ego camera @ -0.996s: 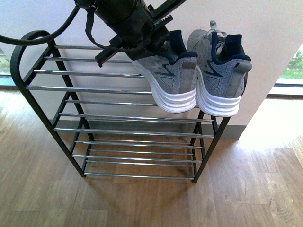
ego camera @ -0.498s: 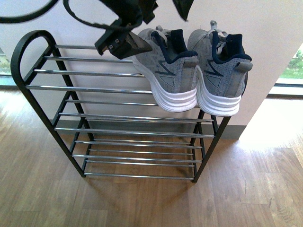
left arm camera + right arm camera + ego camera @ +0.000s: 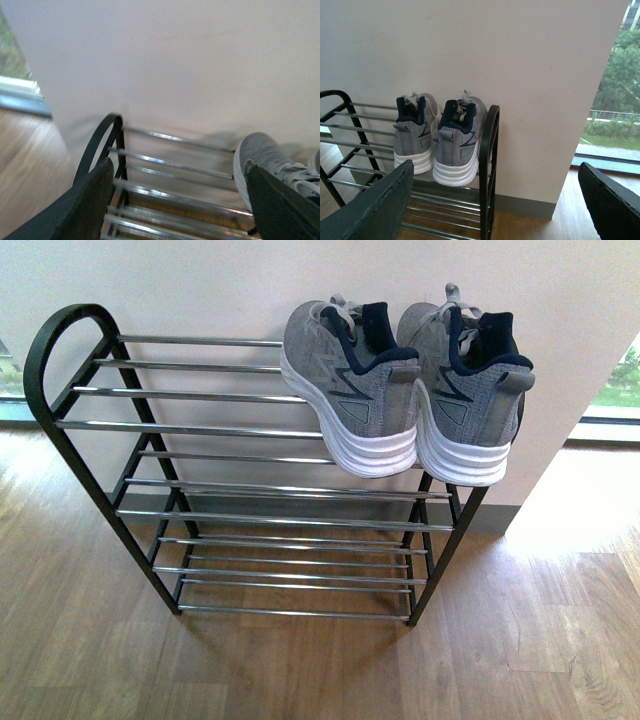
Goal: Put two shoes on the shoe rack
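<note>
Two grey knit white-soled sneakers sit side by side on the top tier of the black-framed chrome-rod shoe rack, at its right end. Heels face the rack's front.

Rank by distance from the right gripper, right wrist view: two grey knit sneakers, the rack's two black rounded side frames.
1. Black rounded side frame at the shoes' end, closest to right gripper.
2. Grey knit sneaker next to that frame.
3. Second grey knit sneaker, beside the first.
4. Far black side frame, opposite end.

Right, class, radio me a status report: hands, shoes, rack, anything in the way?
Left hand open, empty. Right hand open, empty. Two shoes side by side on shoe rack top tier, right end. Nothing in the way.
</note>
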Available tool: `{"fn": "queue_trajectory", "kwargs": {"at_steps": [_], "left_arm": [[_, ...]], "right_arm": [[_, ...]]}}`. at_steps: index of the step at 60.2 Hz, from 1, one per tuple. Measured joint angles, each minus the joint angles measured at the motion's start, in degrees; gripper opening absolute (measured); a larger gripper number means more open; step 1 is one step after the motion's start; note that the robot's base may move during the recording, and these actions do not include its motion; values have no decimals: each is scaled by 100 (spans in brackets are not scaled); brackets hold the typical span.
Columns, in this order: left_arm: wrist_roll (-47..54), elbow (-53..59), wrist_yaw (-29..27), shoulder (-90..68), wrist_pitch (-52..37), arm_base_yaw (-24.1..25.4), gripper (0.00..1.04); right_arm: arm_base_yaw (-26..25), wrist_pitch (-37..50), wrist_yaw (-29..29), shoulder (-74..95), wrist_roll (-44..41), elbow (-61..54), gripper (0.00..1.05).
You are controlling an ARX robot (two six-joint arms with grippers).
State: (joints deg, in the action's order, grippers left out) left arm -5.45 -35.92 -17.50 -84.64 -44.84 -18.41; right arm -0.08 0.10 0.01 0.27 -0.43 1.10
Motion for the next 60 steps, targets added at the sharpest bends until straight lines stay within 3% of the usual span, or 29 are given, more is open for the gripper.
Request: {"fn": "queue_trajectory", "kwargs": {"at_steps": [6, 22, 49, 55, 60], "left_arm": [[278, 621, 197, 470, -566, 210, 44], [437, 1810, 673, 1416, -695, 723, 1], [481, 2973, 1257, 3228, -76, 1333, 1], [487, 3123, 1698, 3615, 173, 1676, 1], [487, 3333, 1703, 3683, -55, 1812, 1]], "right_arm": [[0, 0, 2, 0, 0, 0, 95], [0, 0, 2, 0, 0, 0, 95], [0, 0, 0, 0, 0, 0, 95], [0, 0, 0, 0, 0, 0, 95], [0, 0, 2, 0, 0, 0, 95]]}}
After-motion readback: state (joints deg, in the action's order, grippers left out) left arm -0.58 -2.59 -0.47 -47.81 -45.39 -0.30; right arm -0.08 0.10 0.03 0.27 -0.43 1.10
